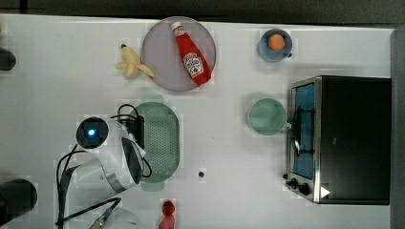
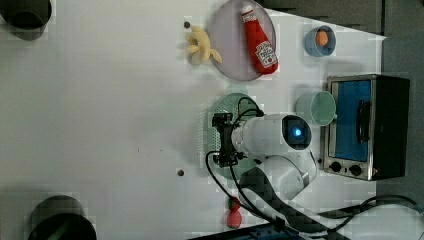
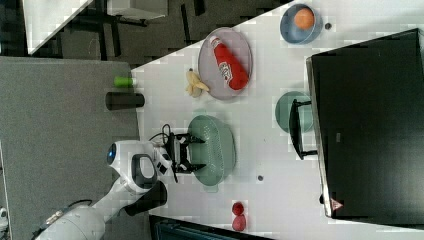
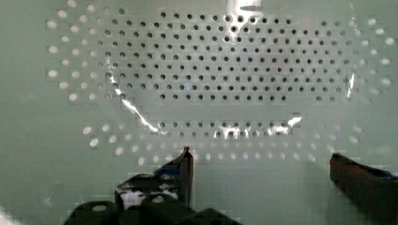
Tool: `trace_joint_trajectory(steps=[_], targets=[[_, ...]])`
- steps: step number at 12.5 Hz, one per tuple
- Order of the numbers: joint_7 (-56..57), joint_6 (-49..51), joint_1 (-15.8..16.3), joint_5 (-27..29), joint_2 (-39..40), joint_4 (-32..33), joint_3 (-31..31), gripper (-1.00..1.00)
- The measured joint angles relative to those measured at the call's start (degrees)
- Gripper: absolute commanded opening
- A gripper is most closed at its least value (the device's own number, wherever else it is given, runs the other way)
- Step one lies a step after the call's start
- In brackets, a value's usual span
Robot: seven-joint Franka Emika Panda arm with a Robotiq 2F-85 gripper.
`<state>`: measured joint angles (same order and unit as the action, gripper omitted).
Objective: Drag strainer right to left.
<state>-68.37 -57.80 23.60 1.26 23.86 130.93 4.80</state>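
White table (image 1: 57, 71) carries everything, dark floor around it.

Largest to smallest:
- one toaster oven (image 1: 341, 138), at the top view's right edge of the table
- one Panda arm (image 1: 107, 157), coming in from the top view's lower left
- one strainer (image 1: 160, 140), mint-green, perforated, roughly mid-table and slightly toward the top view's left; its long axis runs up-down in the top view
- one lilac plate (image 1: 160, 57) with one ketchup bottle (image 1: 192, 55) lying on it
- one plain mint cup (image 1: 266, 117), just beside the oven door
- one blue bowl (image 1: 275, 46) holding one orange ball
- one peeled banana (image 1: 131, 64), just beside the plate
- one red strawberry-like piece (image 1: 167, 217), at the table's near edge in the top view

Key relation: tool (image 3: 189, 152) hangs over the strainer's long rim on the top view's left side, fingers spread wide and lined up along the long axis. The wrist view shows the strainer's holed wall (image 4: 220, 65) close ahead and both fingertips (image 4: 187, 161) apart with nothing between them. Bulk of the strainer lies to the top view's right of the tool.

My read: not gripped yet. Next move needs to drop onto the rim or hook inside it, then pull toward the top view's left, where the table looks free.
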Motion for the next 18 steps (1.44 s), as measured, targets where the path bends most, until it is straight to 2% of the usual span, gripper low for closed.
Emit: trace_joint_trajectory(steps=[7,10,12,15,18], targets=[[-1.5,0.9,3.3,5.7,4.1,-6.3,-0.5,1.00],[-1.6,0.9,4.7,7.5,6.6,-11.1,0.3,1.00],[-1.7,-0.3,6.3,7.4,7.2,-12.8,0.1,1.00],[-2.7,-0.2,9.4,10.9,8.2,-14.5,-0.2,1.00],[-5.5,0.1,11.5,10.6,9.7,-17.0,0.1,1.00]])
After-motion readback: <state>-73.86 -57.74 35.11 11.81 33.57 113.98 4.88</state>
